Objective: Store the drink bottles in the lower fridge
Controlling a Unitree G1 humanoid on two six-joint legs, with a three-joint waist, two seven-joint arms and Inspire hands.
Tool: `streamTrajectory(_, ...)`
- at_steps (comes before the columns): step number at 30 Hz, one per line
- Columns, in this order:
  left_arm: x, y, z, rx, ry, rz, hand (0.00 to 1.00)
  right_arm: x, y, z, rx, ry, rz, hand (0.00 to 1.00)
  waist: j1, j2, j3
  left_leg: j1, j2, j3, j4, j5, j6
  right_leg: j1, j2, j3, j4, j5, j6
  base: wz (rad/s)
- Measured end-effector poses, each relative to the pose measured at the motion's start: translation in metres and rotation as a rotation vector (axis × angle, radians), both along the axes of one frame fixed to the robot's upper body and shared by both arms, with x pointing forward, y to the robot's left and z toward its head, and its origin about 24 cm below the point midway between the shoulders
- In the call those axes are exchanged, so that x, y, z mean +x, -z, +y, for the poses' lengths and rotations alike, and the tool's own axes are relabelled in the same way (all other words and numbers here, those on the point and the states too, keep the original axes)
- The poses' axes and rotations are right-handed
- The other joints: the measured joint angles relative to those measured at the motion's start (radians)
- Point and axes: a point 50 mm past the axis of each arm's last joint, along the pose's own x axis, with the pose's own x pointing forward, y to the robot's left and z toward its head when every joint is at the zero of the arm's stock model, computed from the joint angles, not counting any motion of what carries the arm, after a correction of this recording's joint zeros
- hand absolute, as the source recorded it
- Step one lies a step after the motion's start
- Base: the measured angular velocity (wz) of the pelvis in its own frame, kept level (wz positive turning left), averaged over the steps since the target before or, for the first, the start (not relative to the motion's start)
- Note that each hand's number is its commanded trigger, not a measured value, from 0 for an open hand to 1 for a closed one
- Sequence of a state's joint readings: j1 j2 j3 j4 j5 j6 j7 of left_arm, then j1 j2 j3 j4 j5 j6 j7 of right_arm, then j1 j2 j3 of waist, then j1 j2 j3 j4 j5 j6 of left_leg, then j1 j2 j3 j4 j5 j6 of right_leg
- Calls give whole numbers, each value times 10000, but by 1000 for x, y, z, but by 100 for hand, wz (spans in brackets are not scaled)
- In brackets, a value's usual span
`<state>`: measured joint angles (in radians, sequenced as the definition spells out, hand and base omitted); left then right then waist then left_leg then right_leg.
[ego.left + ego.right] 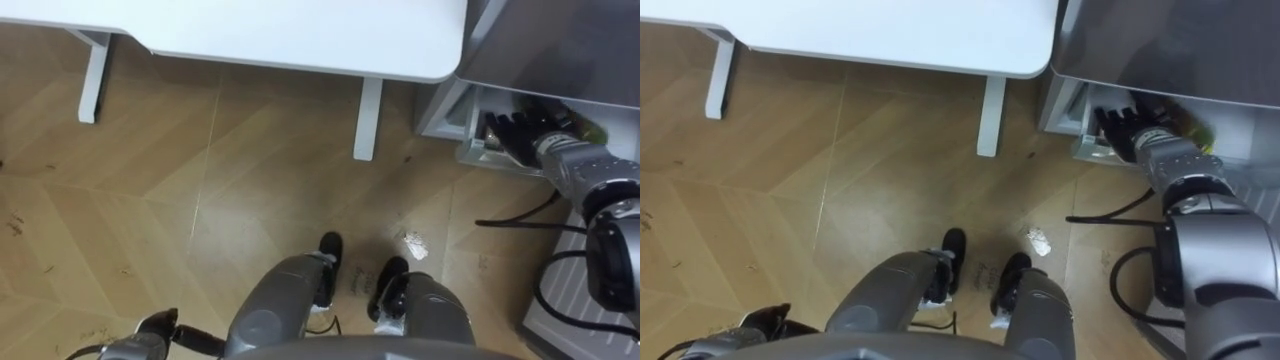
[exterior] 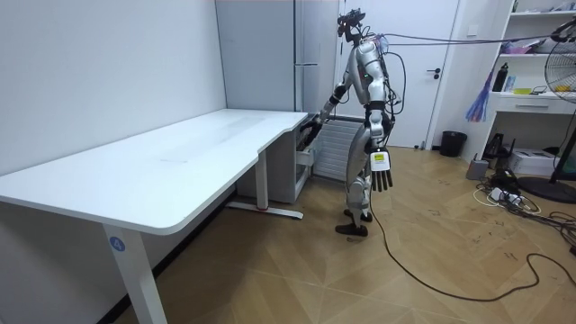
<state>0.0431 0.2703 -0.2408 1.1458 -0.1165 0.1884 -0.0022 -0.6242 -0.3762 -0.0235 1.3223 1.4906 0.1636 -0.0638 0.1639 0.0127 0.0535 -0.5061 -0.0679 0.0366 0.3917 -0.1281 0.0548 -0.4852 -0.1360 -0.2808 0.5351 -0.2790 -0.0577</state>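
Right hand point(image 1: 515, 130) reaching into the open lower drawer point(image 1: 470, 152) of the grey fridge point(image 1: 560, 40).

In the eye views the fridge is at 2 o'clock and the white desk point(image 1: 300, 30) at 12 o'clock, and the robot stands on the wooden floor point(image 1: 150, 200) between them, close to both. The right hand is inside the pulled-out drawer with its dark fingers stretched out and a little apart, closed on nothing. At 3 o'clock of this hand, deeper in the same drawer, lies a yellow-green thing point(image 1: 597, 131); it can be one of the drinks, but I cannot tell it surely. The left hand point(image 2: 382, 175) hangs beside the hip with straight, relaxed fingers. A small crumpled white scrap point(image 1: 415, 243) lies on the floor just in front of the feet, at 1 o'clock.
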Motion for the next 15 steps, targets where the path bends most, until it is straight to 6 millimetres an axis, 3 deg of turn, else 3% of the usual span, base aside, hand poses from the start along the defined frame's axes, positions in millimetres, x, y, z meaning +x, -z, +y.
streamTrajectory(15,3,0,-2,-2,190,-21,0,-2,2,0,-5,83,239,0,-79,60,-37,106,16,11,-12,0,0,182,5,-101,-119,10,13,0)
